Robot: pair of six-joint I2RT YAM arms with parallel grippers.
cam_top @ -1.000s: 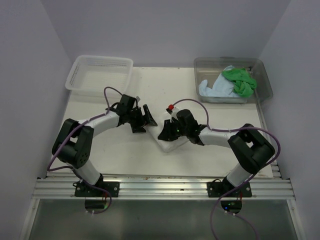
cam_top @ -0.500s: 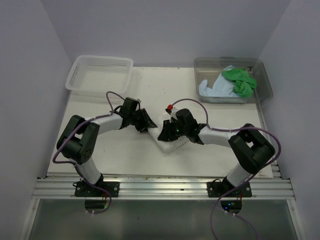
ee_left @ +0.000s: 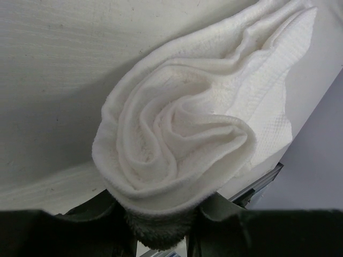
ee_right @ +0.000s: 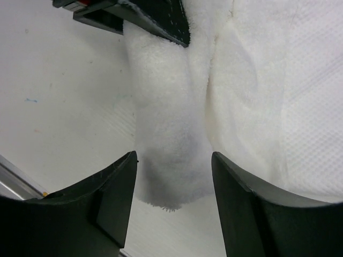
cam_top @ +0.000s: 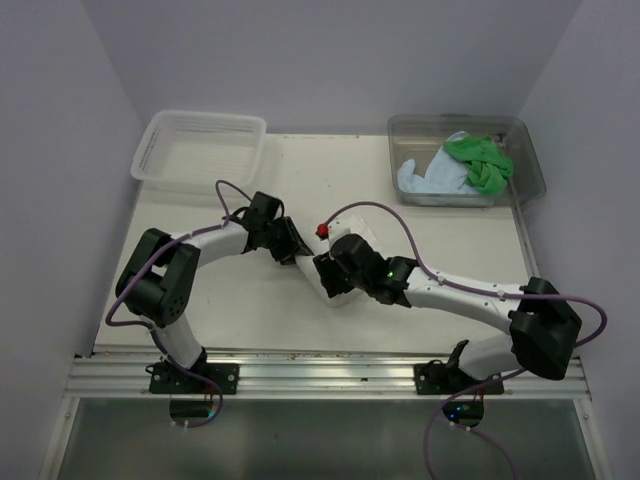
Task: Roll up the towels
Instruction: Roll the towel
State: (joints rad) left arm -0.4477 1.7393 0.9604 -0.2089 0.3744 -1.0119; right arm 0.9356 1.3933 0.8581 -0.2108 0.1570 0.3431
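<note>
The white towel (ee_left: 177, 128) lies on the table as a loose roll, its spiral end facing the left wrist camera. My left gripper (ee_left: 161, 217) is shut on the lower edge of that end; from above it sits at mid-table (cam_top: 296, 251). My right gripper (ee_right: 174, 168) is open, its fingers (ee_right: 115, 187) standing either side of the roll's other end (ee_right: 166, 107) without touching it. From above the right gripper (cam_top: 323, 272) covers most of the white towel (cam_top: 338, 295). The green towel (cam_top: 478, 160) and light blue towel (cam_top: 428, 178) lie crumpled in the clear tub.
The clear plastic tub (cam_top: 528, 160) stands at the back right. A white lattice basket (cam_top: 200, 128) stands at the back left. The two grippers nearly meet at mid-table, and the left gripper's finger (ee_right: 150, 16) shows at the top of the right wrist view.
My left gripper has closed on the roll's end. My right arm has lifted up off the towel, and its gripper has opened.
</note>
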